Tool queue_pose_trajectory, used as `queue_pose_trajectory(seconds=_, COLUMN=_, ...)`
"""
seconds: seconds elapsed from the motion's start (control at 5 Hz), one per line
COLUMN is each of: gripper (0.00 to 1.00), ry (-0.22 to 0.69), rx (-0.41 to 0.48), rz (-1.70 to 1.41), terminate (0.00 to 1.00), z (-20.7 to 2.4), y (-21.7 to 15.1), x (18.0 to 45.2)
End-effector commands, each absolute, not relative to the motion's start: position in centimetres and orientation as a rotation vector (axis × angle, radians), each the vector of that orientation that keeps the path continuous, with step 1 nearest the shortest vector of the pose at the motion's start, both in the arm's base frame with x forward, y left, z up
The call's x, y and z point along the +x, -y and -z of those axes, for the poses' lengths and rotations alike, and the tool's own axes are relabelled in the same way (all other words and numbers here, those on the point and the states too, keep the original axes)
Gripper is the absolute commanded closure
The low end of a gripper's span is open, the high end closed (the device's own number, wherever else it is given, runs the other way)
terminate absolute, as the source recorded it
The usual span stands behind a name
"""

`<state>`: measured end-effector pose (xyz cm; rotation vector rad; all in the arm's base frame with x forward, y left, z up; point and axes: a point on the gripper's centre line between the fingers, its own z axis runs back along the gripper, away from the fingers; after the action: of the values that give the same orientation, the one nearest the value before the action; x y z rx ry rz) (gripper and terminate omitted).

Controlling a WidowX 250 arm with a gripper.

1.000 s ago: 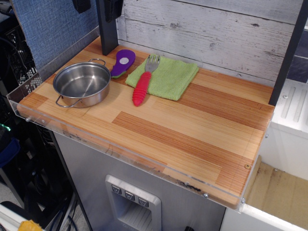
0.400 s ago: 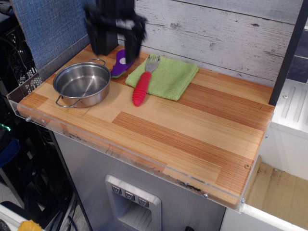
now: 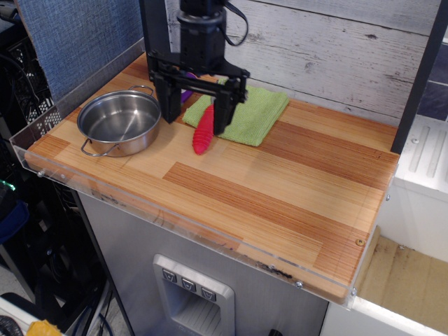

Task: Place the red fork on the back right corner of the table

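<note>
Tool: my black two-fingered tool [image 3: 197,112] hangs low over the back left part of the table, its fingers spread wide apart with nothing between the pads that I can see them pinching.
Fingers: the left-hand finger [image 3: 169,101] stands between the pot and the fork; the other finger [image 3: 225,110] comes down in front of the cloth.
Hidden: the tool body covers the fork's tines and most of the purple utensil [image 3: 186,92], of which I see only a sliver.
Red fork: the thick ribbed bright-red fork [image 3: 204,130] lies in the gap between the fingers, handle end pointing toward me, resting partly on the cloth edge; I cannot tell whether the fingers touch it.
Cloth: folded green cloth [image 3: 253,112], just right of the tool.
Pot: round steel pot [image 3: 119,122] with loop handles, just left of the tool.
Table: striped wooden table [image 3: 294,189] with a clear acrylic rim.
</note>
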<state>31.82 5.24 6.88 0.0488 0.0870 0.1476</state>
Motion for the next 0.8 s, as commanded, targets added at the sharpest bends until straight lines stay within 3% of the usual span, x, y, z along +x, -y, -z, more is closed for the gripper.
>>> queue_pose_trajectory(seconds=0.0, gripper=0.0, ry=-0.047, rx=0.119, rz=-0.088, terminate=0.0, z=-6.7, y=-6.4, x=33.1)
queue_pose_trajectory(seconds=0.6, gripper=0.0, ry=-0.088, rx=0.186, rz=-0.079, terminate=0.0, z=-4.5, y=-6.5, x=33.8)
